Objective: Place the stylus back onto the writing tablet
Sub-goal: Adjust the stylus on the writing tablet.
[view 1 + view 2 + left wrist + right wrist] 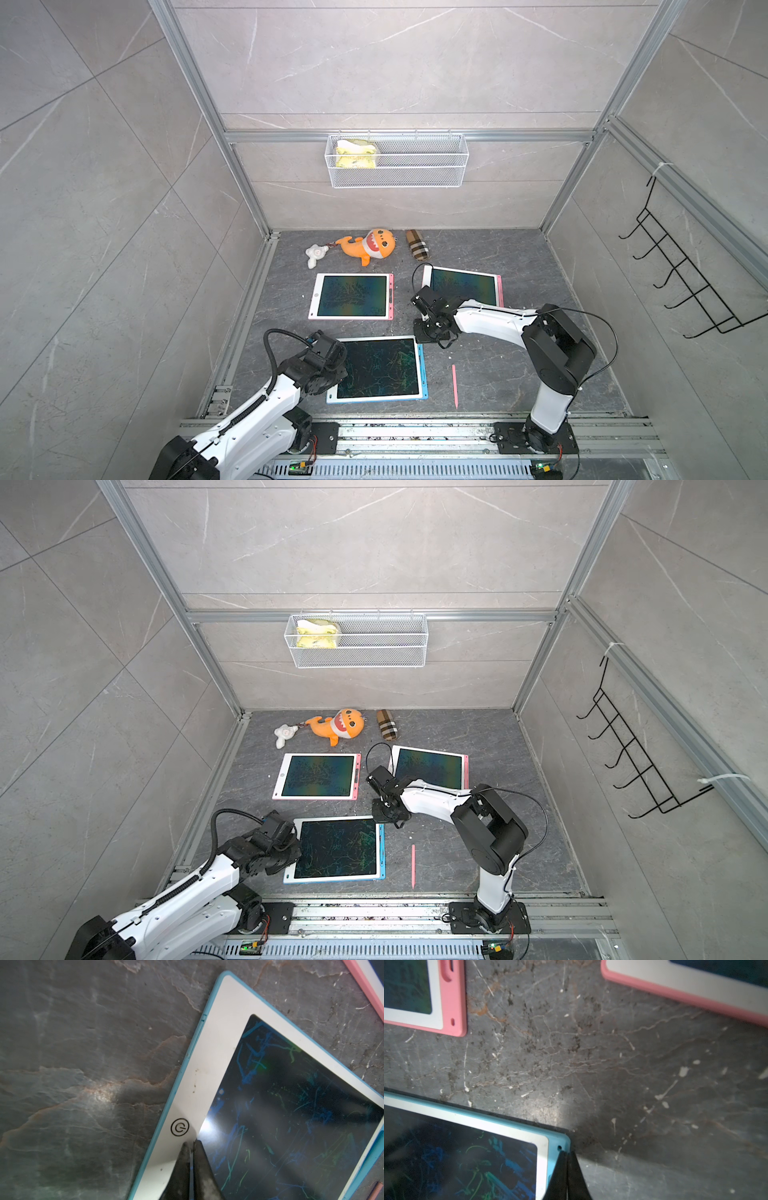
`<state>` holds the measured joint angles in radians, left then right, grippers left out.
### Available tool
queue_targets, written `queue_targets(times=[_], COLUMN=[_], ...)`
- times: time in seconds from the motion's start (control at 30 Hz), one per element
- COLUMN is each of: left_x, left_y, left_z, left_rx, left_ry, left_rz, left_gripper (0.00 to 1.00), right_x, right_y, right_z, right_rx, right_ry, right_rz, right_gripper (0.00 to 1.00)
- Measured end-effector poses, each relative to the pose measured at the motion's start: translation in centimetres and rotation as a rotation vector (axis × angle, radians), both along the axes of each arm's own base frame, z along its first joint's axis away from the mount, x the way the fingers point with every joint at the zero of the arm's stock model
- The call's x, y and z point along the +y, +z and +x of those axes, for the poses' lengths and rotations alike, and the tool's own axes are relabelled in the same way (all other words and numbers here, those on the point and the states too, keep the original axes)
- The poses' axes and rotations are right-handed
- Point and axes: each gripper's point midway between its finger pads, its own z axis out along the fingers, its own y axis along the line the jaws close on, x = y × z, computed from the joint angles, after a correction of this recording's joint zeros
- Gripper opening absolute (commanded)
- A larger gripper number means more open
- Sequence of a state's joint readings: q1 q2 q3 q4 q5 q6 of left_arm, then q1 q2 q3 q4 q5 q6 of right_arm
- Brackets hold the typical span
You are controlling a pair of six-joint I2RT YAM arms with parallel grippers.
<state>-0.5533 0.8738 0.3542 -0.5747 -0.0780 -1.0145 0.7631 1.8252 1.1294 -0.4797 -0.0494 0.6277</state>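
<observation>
— Right wrist view: the right gripper point(566, 1154) has its jaws together, empty, at a corner of the blue tablet point(543, 1159). The left gripper point(192, 1144) is likewise closed and empty, over its bezel.

— The pink stylus point(455, 386) lies on the tabletop point(498, 374) just beside that tablet, not yet picked up. Next, I'd say the right jaws must part and reach it.

Left claw point(191, 1144) closed, empty, pointing down; right claw point(568, 1154) closed, empty, pointing down.

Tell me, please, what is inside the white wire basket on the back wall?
The wire basket holds one yellow and white thing at one end. Through the mesh, nothing else shows. Whether something small lies under that thing cannot be seen.
</observation>
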Motion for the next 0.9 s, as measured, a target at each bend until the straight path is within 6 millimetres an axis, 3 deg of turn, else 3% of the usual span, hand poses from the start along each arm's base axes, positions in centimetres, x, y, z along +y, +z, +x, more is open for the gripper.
queue_targets(times=[0.9], left_x=[0.0], left_y=[0.0], left_z=[0.0], left_rx=[0.002], left_ry=[0.001], left_rz=[0.0], left_gripper=[0.1], right_x=[-0.3], right_y=[0.3], right_z=[-1.2], right_rx=[0.025], right_ry=[0.005], right_rz=[0.028], right_gripper=[0.09])
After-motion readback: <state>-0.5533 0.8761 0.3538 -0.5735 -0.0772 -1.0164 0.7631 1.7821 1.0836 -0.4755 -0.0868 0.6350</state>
